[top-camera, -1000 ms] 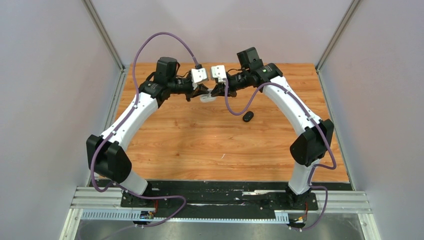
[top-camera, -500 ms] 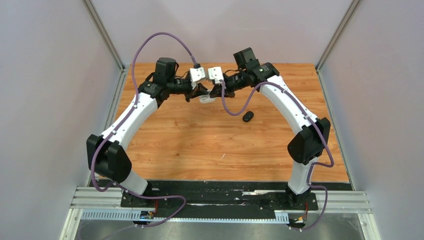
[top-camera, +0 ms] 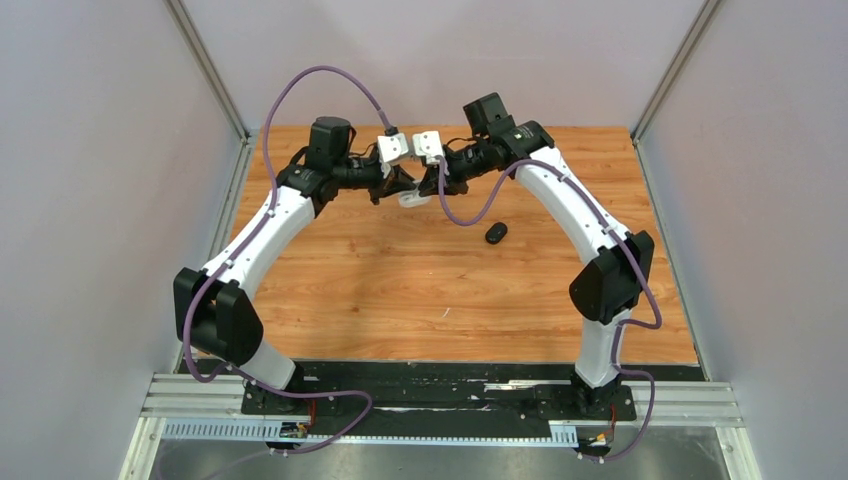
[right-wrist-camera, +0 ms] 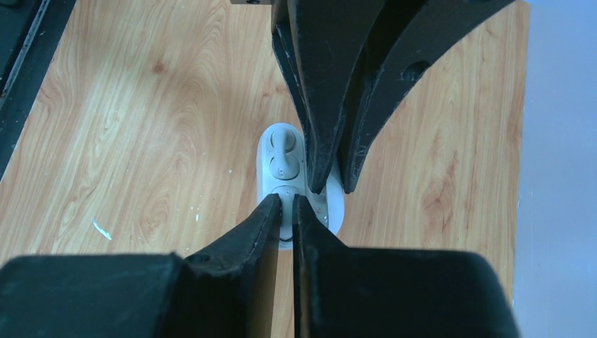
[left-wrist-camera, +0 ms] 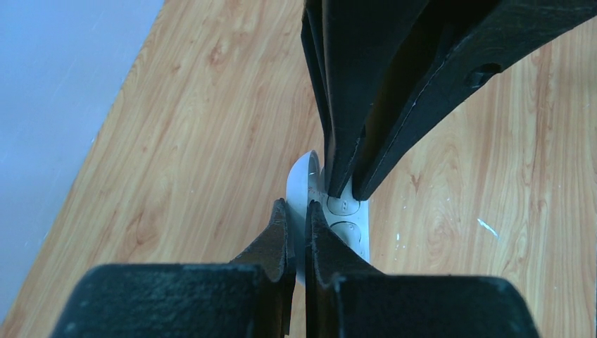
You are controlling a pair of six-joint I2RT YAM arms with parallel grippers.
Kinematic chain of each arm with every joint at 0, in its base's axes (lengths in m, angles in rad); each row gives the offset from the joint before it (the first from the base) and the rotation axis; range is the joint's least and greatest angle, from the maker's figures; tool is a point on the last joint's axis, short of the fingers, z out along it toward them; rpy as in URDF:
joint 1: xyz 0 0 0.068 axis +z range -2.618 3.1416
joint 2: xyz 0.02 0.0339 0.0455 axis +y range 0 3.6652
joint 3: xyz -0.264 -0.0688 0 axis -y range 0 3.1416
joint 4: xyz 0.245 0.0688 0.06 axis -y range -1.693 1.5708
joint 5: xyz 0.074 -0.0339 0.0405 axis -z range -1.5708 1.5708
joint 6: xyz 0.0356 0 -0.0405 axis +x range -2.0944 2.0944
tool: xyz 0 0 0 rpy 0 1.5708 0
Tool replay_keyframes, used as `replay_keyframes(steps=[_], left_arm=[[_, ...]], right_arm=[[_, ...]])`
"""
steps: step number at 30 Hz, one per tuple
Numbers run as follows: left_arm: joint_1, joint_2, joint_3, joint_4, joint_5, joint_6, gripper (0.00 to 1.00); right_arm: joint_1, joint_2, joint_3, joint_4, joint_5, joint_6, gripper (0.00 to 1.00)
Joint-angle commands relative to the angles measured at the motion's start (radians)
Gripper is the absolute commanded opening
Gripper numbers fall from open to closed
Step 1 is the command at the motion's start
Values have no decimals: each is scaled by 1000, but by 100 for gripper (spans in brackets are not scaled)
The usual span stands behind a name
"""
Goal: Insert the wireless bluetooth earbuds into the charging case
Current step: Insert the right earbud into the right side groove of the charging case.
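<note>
Far centre of wooden table (top-camera: 400, 290): left tool (left-wrist-camera: 301, 211) clamped tight on edge of white oval charging case (right-wrist-camera: 263, 169). One white earbud (right-wrist-camera: 284, 151) sits seated inside. Right tool (right-wrist-camera: 287, 201) barely parted, tips at second white earbud (right-wrist-camera: 285, 191) in the case; cannot tell if gripped.

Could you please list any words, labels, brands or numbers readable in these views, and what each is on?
None is legible.
The white charging case and the black oval case show no print.
A faint mark on one black finger is too small to read.
</note>
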Motion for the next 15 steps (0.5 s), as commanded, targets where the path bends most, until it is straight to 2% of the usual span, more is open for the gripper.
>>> replay_keyframes(steps=[1,8,10,15], left_arm=[[-14,-58,19,90,62,-6,0],[-14,-58,-4,98,19,14,0],[-14,-62,-11,107,10,14,0],[-14,-64,-9,118,2,11,0]], right_arm=[[6,40,75,-15,19,48,14],[-27,5,181,47,-47,241,31],[-47,-22,158,68,-68,304,36],[-97,-82,32,92,-104,385,40]])
